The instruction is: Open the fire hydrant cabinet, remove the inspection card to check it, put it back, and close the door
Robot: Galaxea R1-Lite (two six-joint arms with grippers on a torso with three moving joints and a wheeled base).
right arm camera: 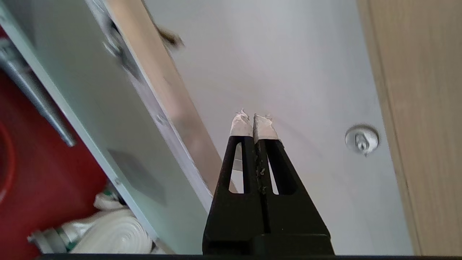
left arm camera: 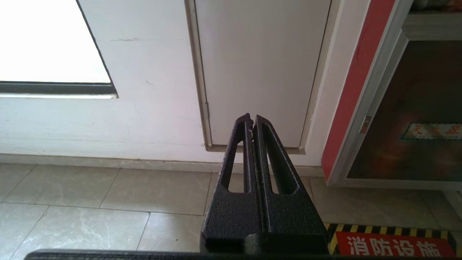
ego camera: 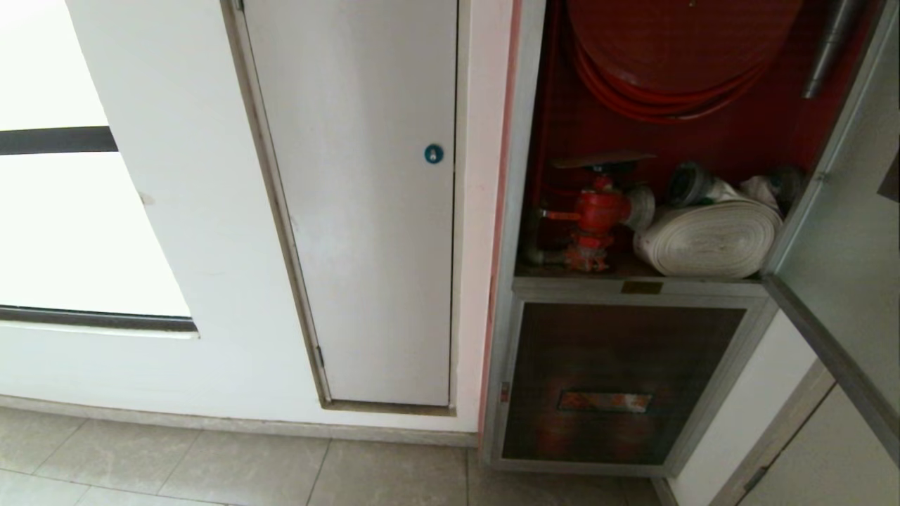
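Red-lined, silver-framed fire hydrant cabinet (ego camera: 636,140), head view: door (ego camera: 844,267) swung open at right, coiled white hose (ego camera: 706,239) and red valve (ego camera: 598,218) inside, inspection card unseen. Left wrist view: black left tool (left arm camera: 252,122) clenched, empty, facing white panel (left arm camera: 260,65). Right wrist view: white-tipped right tool (right arm camera: 253,122) clenched, empty, beside the door's smooth edge; a blind reach risks knocking the frame.

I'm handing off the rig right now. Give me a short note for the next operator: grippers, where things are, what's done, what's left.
Left gripper: shut, empty, parked low, facing the white panel.
Right gripper: shut, empty, beside the open door, outside the head view.
Fire hydrant cabinet: open; door swung out to the right. Hose reel, valve and rolled hose inside.
Inspection card: not seen in any view.
Done: door open.
Left: find out where the card is; the door is yet to be closed.
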